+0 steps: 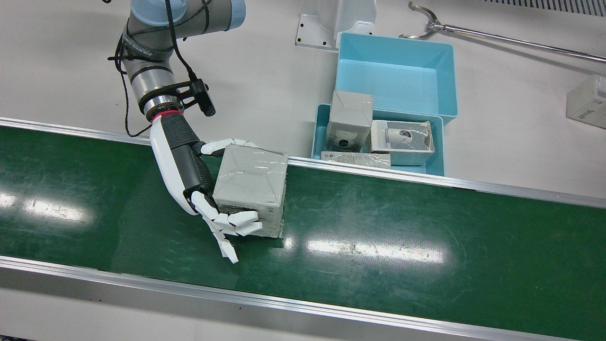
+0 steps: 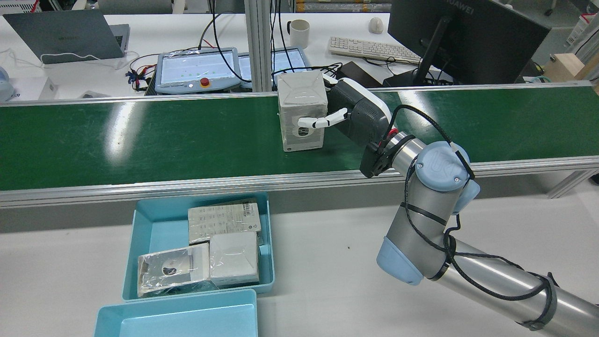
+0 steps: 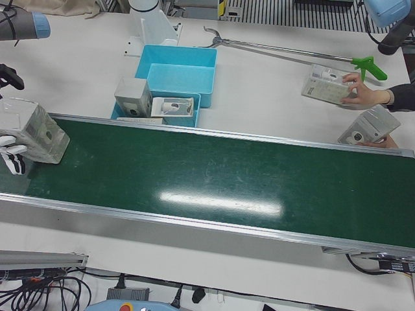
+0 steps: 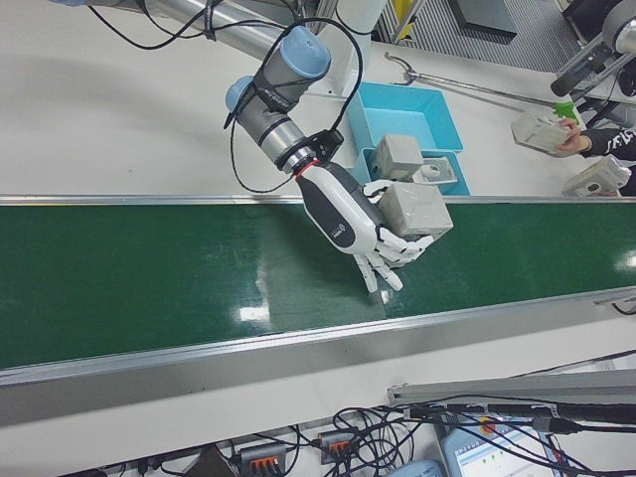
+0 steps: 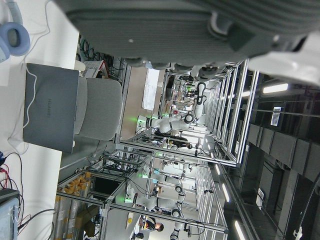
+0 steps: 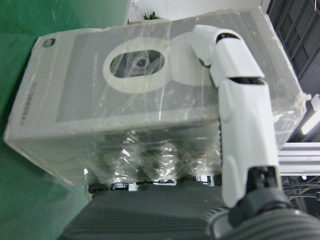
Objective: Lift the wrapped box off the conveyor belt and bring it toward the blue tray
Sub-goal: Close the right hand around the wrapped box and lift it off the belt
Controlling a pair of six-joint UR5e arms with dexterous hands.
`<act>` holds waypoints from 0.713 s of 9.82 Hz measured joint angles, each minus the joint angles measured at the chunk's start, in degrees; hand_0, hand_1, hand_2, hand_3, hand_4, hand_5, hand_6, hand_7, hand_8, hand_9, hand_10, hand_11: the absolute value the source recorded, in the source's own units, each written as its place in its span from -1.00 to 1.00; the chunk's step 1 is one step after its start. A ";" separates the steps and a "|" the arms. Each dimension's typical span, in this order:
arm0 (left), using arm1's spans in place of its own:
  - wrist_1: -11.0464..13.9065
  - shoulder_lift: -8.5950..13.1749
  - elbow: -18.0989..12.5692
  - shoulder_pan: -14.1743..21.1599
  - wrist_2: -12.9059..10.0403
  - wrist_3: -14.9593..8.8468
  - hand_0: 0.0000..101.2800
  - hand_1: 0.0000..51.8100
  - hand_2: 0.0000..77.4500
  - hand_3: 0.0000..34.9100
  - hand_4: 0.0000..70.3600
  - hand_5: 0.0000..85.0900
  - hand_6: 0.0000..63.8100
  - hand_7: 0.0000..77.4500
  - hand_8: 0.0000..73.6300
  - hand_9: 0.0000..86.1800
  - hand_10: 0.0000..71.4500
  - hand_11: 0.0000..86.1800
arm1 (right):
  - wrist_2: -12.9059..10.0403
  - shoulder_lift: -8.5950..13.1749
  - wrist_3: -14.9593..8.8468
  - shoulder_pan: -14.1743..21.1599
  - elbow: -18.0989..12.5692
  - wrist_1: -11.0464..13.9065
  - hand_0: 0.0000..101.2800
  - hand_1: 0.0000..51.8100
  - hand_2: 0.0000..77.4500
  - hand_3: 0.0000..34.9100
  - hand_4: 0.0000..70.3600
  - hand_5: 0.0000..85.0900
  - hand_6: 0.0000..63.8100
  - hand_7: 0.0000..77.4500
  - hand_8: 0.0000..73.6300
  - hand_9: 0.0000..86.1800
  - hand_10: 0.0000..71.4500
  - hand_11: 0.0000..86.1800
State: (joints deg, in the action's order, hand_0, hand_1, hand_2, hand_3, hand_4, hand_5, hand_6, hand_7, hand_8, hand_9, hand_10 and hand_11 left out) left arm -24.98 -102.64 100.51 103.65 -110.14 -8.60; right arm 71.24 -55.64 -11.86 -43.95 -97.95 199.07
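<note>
Front view: wrapped box sits on the green conveyor belt, near the belt's robot-side rail, tall side up per rear view. Right hand is wrapped on it: palm flat against one side face, one finger across the robot-side face, some of the others curled at the operator-side face, the rest still sticking out clear of the box. Fingers only partly closed on the box, not yet a firm clamp; can't tell whether the box bottom is off the belt yet.

Key relation: blue tray with packed boxes lies off the belt on the table, past the rail and toward the robot's left of the box. A second, empty blue tray sits just behind it. My read: carry needs a lift over the rail, then travel sideways and back toward the robot.

Left hand: its own camera shows only a dark slice of it, pointing up at the room; finger state can't tell. Right arm is clearly the working one.
</note>
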 joint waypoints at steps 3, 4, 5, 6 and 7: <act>0.00 0.00 0.00 0.00 0.00 0.00 -1.00 -1.00 -0.99 -1.00 -1.00 -0.99 -1.00 -0.99 -0.99 -1.00 -1.00 -1.00 | -2.95 -0.01 0.19 -0.93 -2.82 4.01 0.08 -0.24 -0.16 0.36 -0.46 -0.12 -0.57 -0.06 -0.75 -0.56 -0.82 -0.97; 0.00 0.00 0.00 0.00 0.00 0.00 -1.00 -1.00 -0.99 -1.00 -1.00 -0.99 -1.00 -0.99 -0.99 -1.00 -1.00 -1.00 | -4.29 -0.01 0.17 -1.13 -5.16 7.38 0.14 -0.45 -0.14 0.09 -0.24 0.03 -0.37 0.11 -0.27 -0.24 -0.51 -0.76; 0.00 0.00 0.00 0.00 0.00 0.00 -1.00 -1.00 -0.99 -1.00 -1.00 -0.99 -1.00 -0.99 -0.99 -1.00 -1.00 -1.00 | -5.30 -0.01 0.13 -1.26 -7.75 11.05 0.14 -0.56 -0.14 -0.07 -0.18 0.09 -0.28 0.18 -0.27 -0.24 -0.33 -0.57; 0.00 0.00 0.00 0.00 0.00 0.00 -1.00 -1.00 -0.99 -1.00 -1.00 -0.97 -1.00 -0.99 -1.00 -1.00 -0.98 -1.00 | -5.79 -0.02 0.11 -1.39 -10.49 13.95 0.14 -0.71 -0.14 -0.07 -0.18 0.09 -0.28 0.18 -0.11 -0.13 -0.33 -0.57; 0.00 0.00 0.00 0.00 0.00 0.00 -1.00 -1.00 -0.99 -1.00 -1.00 -0.97 -1.00 -0.99 -1.00 -1.00 -0.98 -1.00 | -5.95 -0.01 0.07 -1.04 -13.44 15.81 0.14 -0.71 -0.14 -0.07 -0.18 0.09 -0.28 0.18 -0.11 -0.13 -0.33 -0.57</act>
State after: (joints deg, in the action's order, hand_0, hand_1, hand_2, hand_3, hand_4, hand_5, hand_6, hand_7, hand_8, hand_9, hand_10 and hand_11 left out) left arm -24.98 -102.64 100.51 103.65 -110.14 -8.60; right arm 65.29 -55.64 -11.79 -44.99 -111.39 214.88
